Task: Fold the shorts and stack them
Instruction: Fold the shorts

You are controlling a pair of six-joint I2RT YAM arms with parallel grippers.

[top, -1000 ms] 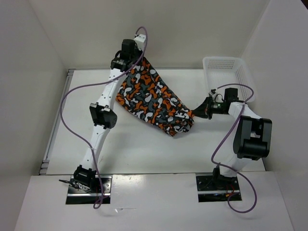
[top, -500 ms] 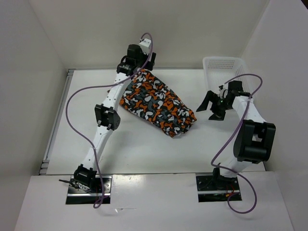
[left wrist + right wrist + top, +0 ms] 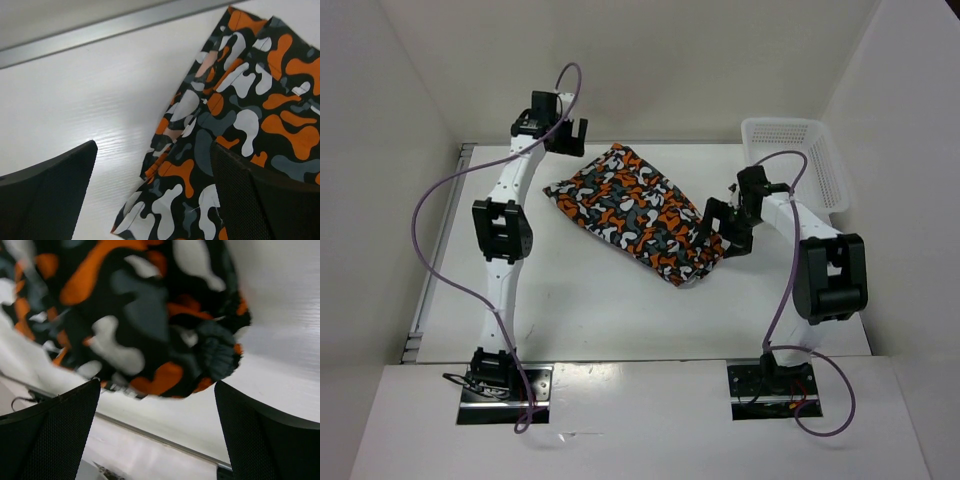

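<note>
The shorts (image 3: pixel 635 212), printed in orange, black, grey and white blotches, lie folded flat on the white table, slanting from upper left to lower right. My left gripper (image 3: pixel 560 135) hangs open above the table's far left, just past the shorts' upper left corner (image 3: pixel 240 100); nothing sits between its fingers. At the shorts' right end my right gripper (image 3: pixel 727 228) stands open, its fingers apart beside the bunched waistband (image 3: pixel 150 325). In the right wrist view the cloth lies just beyond the gap between the fingers, apart from them.
A white plastic mesh basket (image 3: pixel 795 160) stands at the table's far right, behind the right arm. A metal rail (image 3: pixel 440 245) runs along the table's left edge. White walls close in on three sides.
Both grippers opened and let go of the shorts, which dropped flat onto the table. The left arm swung down and to the left; the right gripper backed off, then returned to the shorts' right end.
</note>
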